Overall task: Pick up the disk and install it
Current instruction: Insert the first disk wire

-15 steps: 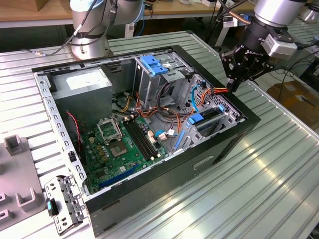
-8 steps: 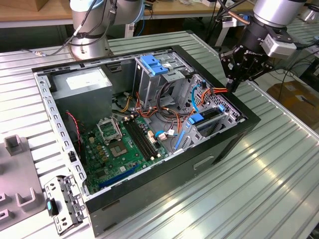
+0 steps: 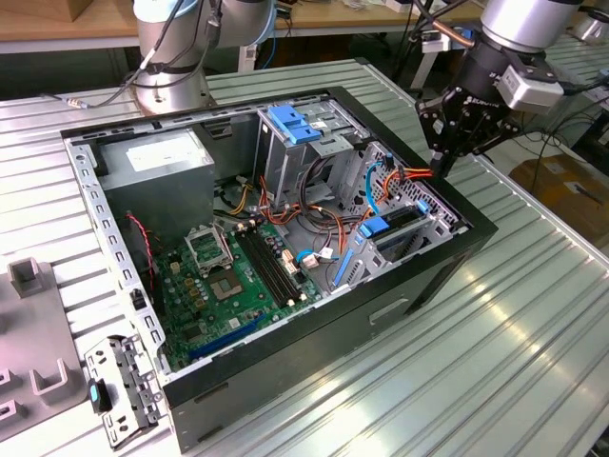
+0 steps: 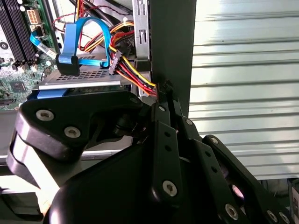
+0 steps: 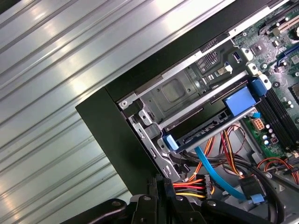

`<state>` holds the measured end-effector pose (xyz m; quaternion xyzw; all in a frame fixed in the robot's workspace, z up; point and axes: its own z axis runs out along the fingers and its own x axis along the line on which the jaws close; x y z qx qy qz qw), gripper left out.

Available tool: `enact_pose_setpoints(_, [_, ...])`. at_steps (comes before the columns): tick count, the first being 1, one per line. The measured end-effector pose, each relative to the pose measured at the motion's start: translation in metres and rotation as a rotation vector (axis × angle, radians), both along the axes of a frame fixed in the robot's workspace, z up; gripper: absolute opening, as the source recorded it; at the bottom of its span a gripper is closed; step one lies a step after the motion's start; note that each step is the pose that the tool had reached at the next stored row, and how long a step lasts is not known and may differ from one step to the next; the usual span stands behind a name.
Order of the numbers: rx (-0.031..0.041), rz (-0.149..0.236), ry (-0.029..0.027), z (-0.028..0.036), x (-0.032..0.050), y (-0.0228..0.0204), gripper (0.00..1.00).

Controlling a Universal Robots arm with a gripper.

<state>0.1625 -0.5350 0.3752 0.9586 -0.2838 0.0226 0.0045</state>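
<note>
Disk (image 4: 84, 83) is free of the claw (image 3: 440, 164), whose fingers are closed on the coloured wires, tips at the computer case (image 3: 314, 333) edge. Just beyond, the disk lies slotted in the drive bay at the case's corner. The case rests on the ribbed worktop (image 3: 495, 362).

The exterior view looks down slantwise from well back over the whole open black metal computer case (image 3: 419, 286). Both wrist views ride close behind the black gripper (image 3: 441, 164), facing past it onto the red, yellow and orange cable bundle (image 4: 135, 74) (image 5: 191, 186) just ahead.
</note>
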Motion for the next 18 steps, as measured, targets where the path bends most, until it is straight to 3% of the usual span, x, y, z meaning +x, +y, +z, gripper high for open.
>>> enact_pose_setpoints(18, [0.0001, -0.024, 0.0, 0.0002, -0.0039, 0.0, 0.16])
